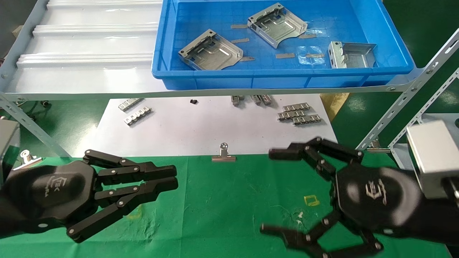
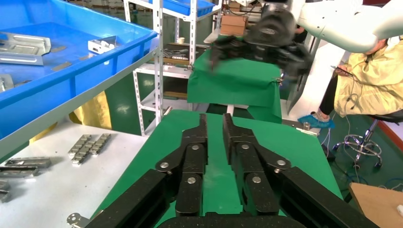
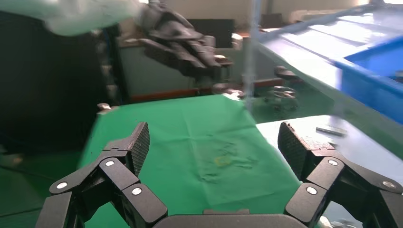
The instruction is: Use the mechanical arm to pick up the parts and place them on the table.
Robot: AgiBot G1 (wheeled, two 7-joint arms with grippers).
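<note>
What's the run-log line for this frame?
left gripper: shut, empty, over table | right gripper: open, empty, over table | parts: three in blue bin

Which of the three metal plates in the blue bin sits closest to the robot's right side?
The part in the blue bin's right corner, standing with a folded wall up; the other two parts lie flatter, further left.

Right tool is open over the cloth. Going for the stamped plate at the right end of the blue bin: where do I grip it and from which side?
Probably from above, into the blue bin. That plate shows a folded, perforated wall standing up on its left edge; close the right tool across that wall. The flat base offers no raised edge.
</note>
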